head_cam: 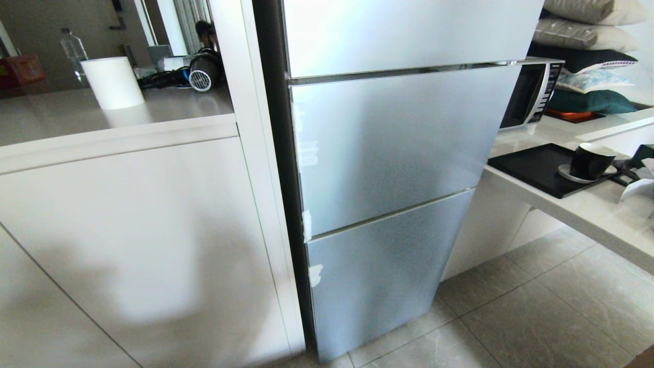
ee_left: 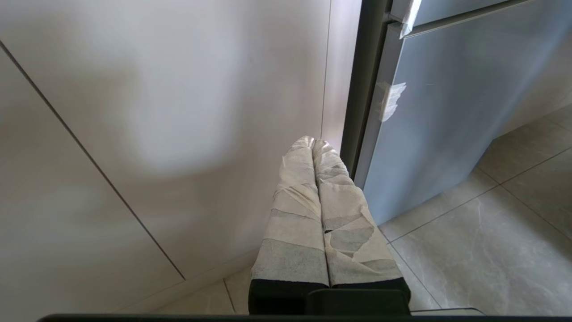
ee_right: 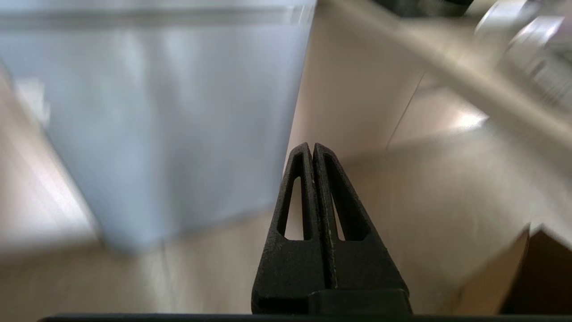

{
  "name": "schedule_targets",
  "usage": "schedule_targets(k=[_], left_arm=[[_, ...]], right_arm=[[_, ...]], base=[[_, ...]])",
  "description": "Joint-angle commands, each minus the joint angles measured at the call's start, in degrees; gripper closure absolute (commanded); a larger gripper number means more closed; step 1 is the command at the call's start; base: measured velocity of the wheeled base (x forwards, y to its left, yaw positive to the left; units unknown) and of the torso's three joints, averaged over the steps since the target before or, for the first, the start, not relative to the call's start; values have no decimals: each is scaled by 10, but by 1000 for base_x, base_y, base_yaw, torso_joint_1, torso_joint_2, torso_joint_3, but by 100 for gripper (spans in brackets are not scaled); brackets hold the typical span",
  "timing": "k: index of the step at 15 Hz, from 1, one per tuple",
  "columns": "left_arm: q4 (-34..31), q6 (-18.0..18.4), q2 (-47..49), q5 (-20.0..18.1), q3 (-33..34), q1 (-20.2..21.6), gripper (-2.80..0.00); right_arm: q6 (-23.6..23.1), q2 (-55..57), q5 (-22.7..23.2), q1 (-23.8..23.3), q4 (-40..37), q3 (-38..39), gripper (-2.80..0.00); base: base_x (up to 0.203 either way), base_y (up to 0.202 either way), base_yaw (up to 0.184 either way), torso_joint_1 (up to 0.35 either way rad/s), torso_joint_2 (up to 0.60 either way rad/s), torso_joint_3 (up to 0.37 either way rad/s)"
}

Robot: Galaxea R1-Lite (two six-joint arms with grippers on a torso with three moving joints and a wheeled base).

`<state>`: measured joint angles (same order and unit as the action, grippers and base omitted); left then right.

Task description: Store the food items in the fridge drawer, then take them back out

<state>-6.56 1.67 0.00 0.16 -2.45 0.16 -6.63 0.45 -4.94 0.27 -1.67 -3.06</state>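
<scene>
Left gripper [ee_left: 314, 142]: your tape-wrapped fingers are pressed together, holding nothing, near the white cupboard wall [head_cam: 127, 230].
Fridge: the pale blue-grey glass door panels [head_cam: 393, 148] are closed, so you cannot see the drawer or fruit.
Right gripper [ee_right: 310, 147]: your black fingers are pinched together, empty.
Tip: spread them before pulling a door edge.

Head view looks down from above at the closed fridge [head_cam: 388, 204] between white cabinet [head_cam: 127, 230] and counter [head_cam: 587, 204]; both wrist views sit low, facing its bottom door panel [ee_left: 438, 112] over the tiled floor [ee_left: 491, 250].
</scene>
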Motion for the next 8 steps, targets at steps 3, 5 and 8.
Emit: schedule_targets(k=[3,5,8], left_arm=[[0,-1,0,0,0,0,0],[0,-1,0,0,0,0,0],[0,-1,0,0,0,0,0]], right_arm=[[7,-5,-3,0,181,30,0],[6,-5,-2,0,226,31,0],[7,-5,10,0,182,31,0]], base=[[0,0,0,0,0,0],[0,0,0,0,0,0],[0,0,0,0,0,0]])
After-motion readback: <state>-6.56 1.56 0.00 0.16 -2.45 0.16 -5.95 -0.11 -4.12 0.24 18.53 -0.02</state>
